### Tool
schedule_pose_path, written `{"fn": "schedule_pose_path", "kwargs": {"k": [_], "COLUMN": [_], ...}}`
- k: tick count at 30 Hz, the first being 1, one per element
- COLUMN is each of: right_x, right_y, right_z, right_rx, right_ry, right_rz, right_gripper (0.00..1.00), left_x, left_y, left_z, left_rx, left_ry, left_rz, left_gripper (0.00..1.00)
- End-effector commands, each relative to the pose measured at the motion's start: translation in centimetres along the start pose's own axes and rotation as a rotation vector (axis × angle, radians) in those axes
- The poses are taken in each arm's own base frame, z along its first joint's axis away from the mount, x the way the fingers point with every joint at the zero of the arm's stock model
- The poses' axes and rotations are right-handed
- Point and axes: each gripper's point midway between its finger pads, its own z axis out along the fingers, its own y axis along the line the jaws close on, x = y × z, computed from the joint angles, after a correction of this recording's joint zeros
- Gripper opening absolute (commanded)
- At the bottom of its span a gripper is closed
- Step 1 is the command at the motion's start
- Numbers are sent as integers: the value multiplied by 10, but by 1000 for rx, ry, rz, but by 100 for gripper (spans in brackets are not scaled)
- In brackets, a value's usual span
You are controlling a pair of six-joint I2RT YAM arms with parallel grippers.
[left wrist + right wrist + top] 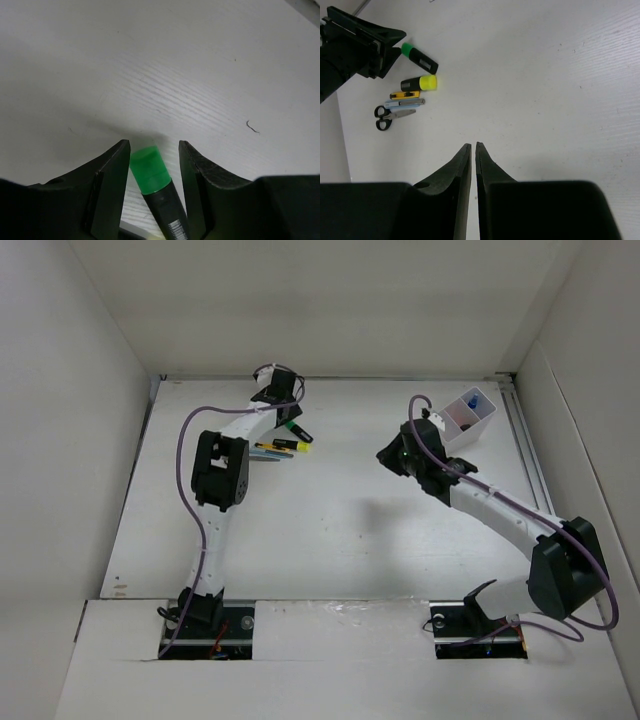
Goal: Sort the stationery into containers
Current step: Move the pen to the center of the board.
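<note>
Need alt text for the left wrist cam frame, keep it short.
The left gripper, jaws open, straddles the green end of a black highlighter lying on the white table. The two black fingers rise from the bottom edge, one on each side of the green cap.

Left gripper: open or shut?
Open. The left gripper has its jaws apart either side of the green highlighter, with a visible gap on one side.
</note>
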Motion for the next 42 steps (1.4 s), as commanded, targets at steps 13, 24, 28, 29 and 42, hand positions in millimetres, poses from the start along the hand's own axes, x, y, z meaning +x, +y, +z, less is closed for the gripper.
{"fn": "schedule_pose_path", "kwargs": {"k": [13,24,28,29,42], "right_x": [-11,-11,-9,-8,-11], "right_y": [14,18,19,20,18], "right_z": [0,-4,-4,-4,-4], "right_rx": [-58,-77,-83,-89,-84], "right_ry": [-22,-13,-4,3,-3], "right_rz": [9,10,10,9,5], "right_gripper": [15,15,15,15,16], "left_x": [-13,30,35,39,25], "left_y": [6,-7,-3,-1,-48], "left_z": [-49,-43,-40,-37,-18], "left_rx": [-66,-54,-61,-67,33], "left_ry": [-106,-39,-32,-25,-14], "left_rz": [52,86,78,71,7], "left_gripper": [42,47,47,47,47]}}
